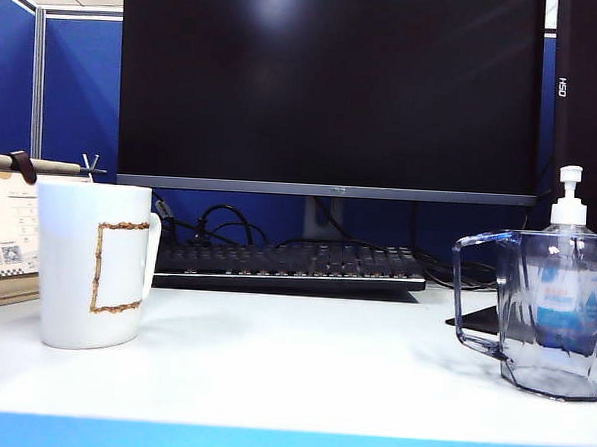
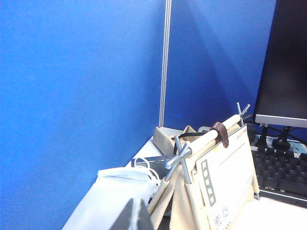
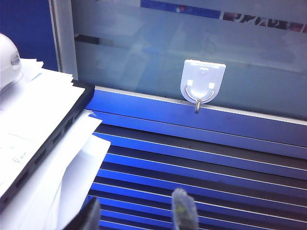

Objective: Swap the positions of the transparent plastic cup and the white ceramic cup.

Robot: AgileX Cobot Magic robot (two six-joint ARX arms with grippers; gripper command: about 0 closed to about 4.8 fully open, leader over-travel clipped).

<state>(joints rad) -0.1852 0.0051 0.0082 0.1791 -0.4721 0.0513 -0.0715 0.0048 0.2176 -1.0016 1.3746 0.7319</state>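
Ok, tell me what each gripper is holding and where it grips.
Nothing. The left gripper is shut on nothing, the right gripper open; both are away from the white ceramic cup and transparent plastic cup.

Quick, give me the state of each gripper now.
Left gripper: shut, empty, up beside the desk calendar.
Right gripper: open, empty, facing the wall hook.

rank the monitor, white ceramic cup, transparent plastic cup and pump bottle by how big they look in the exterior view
1. monitor
2. white ceramic cup and transparent plastic cup: look similar, not ranked
3. pump bottle, partly hidden behind the clear cup and farther back, so unsure
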